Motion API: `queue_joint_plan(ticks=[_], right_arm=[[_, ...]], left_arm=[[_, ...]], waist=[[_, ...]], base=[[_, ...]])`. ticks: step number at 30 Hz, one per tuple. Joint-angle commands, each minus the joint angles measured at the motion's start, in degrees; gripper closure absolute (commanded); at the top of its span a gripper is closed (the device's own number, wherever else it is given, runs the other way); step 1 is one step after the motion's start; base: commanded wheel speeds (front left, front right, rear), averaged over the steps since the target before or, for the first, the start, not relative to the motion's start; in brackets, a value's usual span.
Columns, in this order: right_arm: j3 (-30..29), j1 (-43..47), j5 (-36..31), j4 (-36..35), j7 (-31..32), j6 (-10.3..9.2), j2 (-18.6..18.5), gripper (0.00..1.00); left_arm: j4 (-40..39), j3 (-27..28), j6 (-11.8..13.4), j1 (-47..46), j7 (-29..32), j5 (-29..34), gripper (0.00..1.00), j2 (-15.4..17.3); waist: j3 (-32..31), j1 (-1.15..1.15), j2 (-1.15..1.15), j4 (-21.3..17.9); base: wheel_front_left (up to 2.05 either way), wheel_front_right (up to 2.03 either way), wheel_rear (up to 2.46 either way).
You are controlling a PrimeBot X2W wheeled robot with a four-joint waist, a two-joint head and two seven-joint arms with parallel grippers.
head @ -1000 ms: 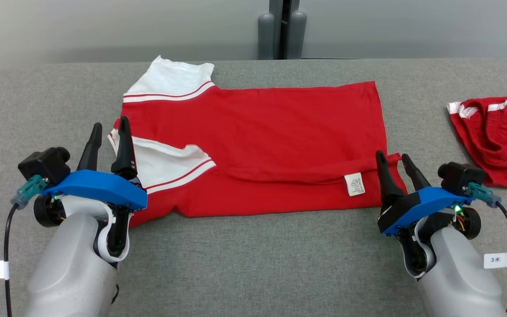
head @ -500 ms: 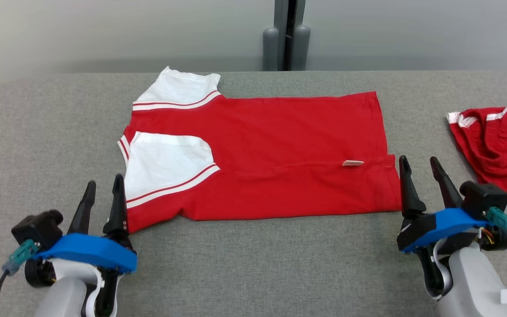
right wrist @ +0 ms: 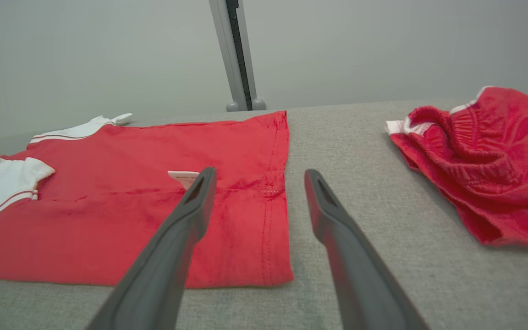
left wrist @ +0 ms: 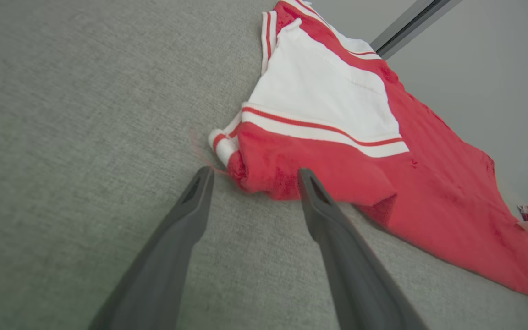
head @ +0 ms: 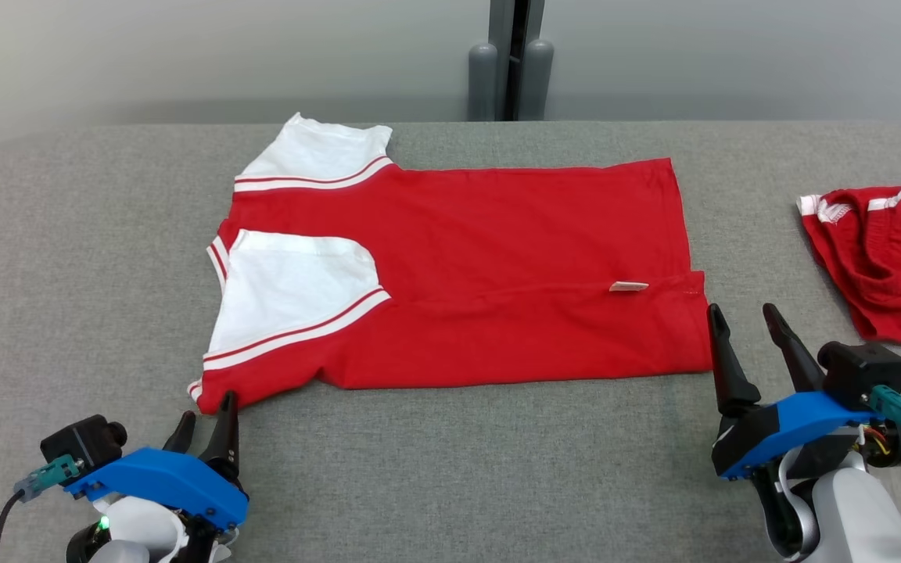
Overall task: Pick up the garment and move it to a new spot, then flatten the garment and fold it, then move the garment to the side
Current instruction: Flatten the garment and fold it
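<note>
One folded red shirt (head: 458, 266) lies mid-frame on the grey table (head: 458, 469), both jaws released.
Lower corners: left gripper (head: 208, 407) and right gripper (head: 741, 309), spread and empty; the left wrist view reveals the shirt's bunched corner (left wrist: 241, 169) by its fingertips; farther right, a second red garment (head: 881, 258).

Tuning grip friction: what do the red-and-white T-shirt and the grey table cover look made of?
Red-and-white T-shirt: probably soft knit jersey, cotton or blend; matte, lies limp, stitched hem, slightly fuzzy nap in the right wrist view.
Grey table cover: looks like woven or felted fabric; matte, heathered fleck, coarse visible texture, no gloss.
</note>
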Motion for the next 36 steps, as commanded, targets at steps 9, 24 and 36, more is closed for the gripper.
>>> queue_joint_plan(ticks=[9,24,36], right_arm=[[0.7,-1.4,-0.1,1.3,3.3,0.01,-0.1,0.0],[2.5,-6.7,4.6,15.8,4.8,0.01,-0.1,0.82],[-0.6,-5.2,3.9,12.7,1.9,0.0,-0.2,1.0]], left_arm=[[4.0,2.3,0.1,-4.4,-1.6,-1.7,1.0,-0.6],[4.4,1.2,-2.7,-6.2,-9.7,1.7,1.0,-0.3],[-7.7,0.2,-1.9,-1.8,-9.6,3.4,1.0,2.0]], waist=[[3.2,0.01,0.0,-1.7],[2.8,0.01,0.0,0.8],[-1.3,0.01,0.0,0.4]], base=[[0.0,0.0,0.0],[0.0,0.0,0.0],[0.0,0.0,0.0]])
